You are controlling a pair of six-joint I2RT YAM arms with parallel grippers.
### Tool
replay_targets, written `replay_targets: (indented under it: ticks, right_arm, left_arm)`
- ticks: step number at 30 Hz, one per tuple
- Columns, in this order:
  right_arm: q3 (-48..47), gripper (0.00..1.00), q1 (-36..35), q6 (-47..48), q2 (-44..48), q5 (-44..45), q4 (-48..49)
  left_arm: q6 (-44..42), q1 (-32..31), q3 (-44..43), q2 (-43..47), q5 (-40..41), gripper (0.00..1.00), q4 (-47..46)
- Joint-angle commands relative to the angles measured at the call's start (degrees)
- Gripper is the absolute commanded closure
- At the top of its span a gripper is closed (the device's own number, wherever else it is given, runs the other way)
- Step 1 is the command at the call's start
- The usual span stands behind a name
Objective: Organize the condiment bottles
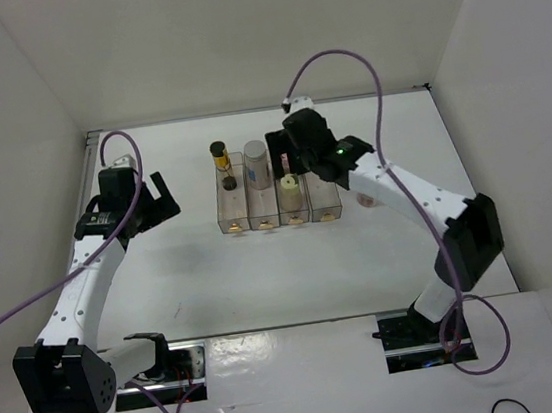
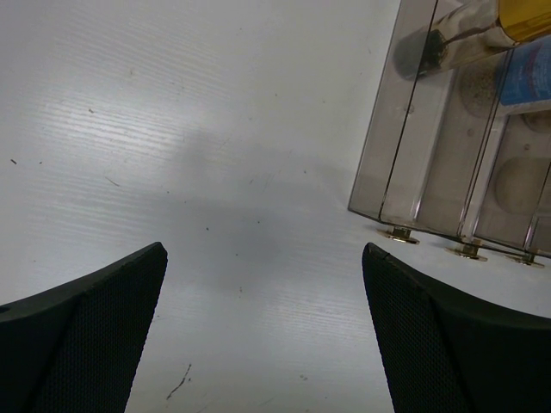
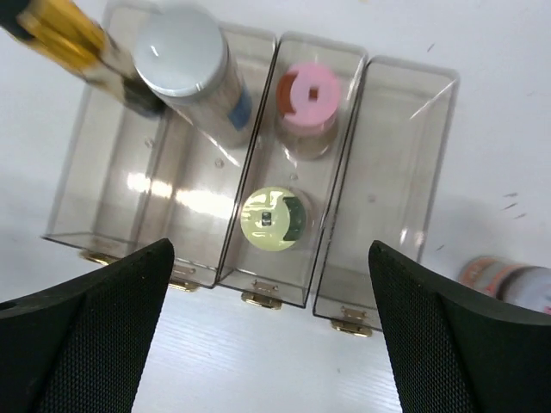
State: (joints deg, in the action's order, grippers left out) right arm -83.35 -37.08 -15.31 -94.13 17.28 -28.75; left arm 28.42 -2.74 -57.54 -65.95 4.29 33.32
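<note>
The right end effector (image 3: 269, 249) hangs wide open, gripping nothing; directly below it the yellow-lidded bottle (image 3: 274, 218) and, just beyond, the pink-lidded bottle (image 3: 308, 90) stand upright in one bin (image 3: 344, 64), lids up; left of it stand the grey-lidded bottle (image 3: 176, 47) and the gold-banded dark bottle (image 3: 60, 30); to its right the reddish jar (image 3: 508, 280) stands upright on the bench (image 3: 499, 86); the left end effector (image 2: 263, 249) is open.

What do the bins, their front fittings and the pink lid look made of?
Bins: clear, smoky hard plastic, glossy; table shows through, glare on walls.
Front fittings: shiny gold, likely metal or plated plastic.
Pink lid: opaque matte plastic, evenly coloured, with moulded openings.
</note>
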Motion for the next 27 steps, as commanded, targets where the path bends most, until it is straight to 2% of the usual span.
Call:
replay_targets:
  ticks: [1,6,7,11,18,27]
  right_arm:
    - [-2.6,0.02,1.1,-0.9,7.6,5.4,-1.4]
    - [3.5,0.02,9.0,-5.7,12.5,7.3,-3.8]
    - [4.8,0.02,13.5,-7.1,12.5,6.5,-3.8]
    - [10.7,0.02,21.9,-10.5,12.0,3.0,-5.0]
    - [10.6,0.02,22.4,-11.8,5.1,6.3,-8.8]
    - [13.3,0.02,22.9,-12.5,2.8,5.7,-7.6]
  left_arm:
    - [-0.8,0.4,-0.4,-0.1,-2.3,0.0,-3.3]
    - [-0.8,0.4,0.2,-0.1,-2.9,0.0,-3.8]
    - [-0.8,0.4,0.2,-0.1,-2.9,0.0,-3.8]
    - [-0.8,0.4,0.8,-0.1,-2.9,0.0,-4.3]
    - [-0.8,0.4,0.8,-0.6,-2.9,0.0,-4.8]
    - [-0.8,0.4,0.8,-0.6,-2.9,0.0,-4.8]
